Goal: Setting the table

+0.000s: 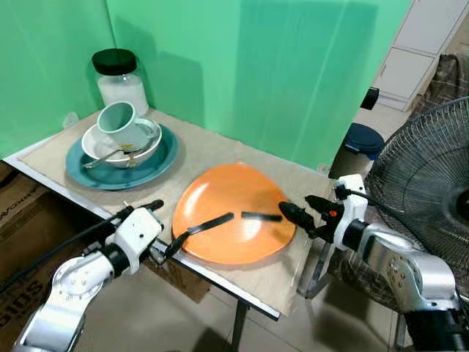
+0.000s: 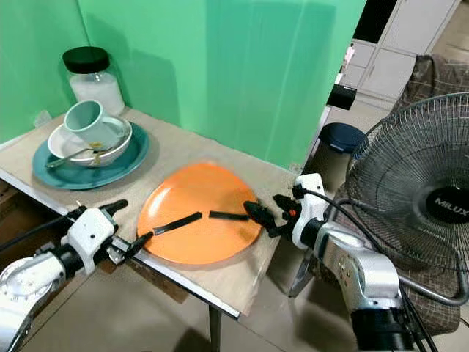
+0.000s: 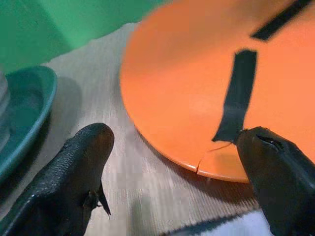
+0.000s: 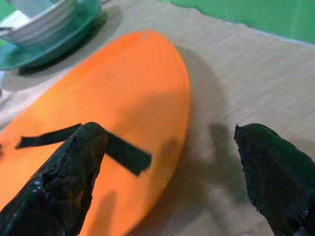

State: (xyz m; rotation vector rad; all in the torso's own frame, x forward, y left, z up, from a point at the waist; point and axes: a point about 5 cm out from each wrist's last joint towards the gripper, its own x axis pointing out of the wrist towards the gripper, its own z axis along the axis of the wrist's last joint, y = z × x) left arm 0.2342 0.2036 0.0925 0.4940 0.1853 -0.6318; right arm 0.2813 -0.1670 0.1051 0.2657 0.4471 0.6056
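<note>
The left end effector (image 1: 163, 229) is spread wide at the orange plate's (image 1: 234, 213) near-left rim, one finger over the plate, the other off it above the surface (image 1: 205, 150). The right end effector (image 1: 302, 211), also wide, straddles the plate's right rim. Both arms reach in low, the left from the surface's front edge, the right from its right side. Beyond the plate, a teal plate (image 1: 157, 161) carries a bowl (image 1: 99, 147) and cup (image 1: 121, 123).

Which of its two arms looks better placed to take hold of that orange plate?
Probably the left. The left gripper is open with the orange plate's near rim between its fingers. The right gripper is open too, one finger over the plate, the other off its far edge.
</note>
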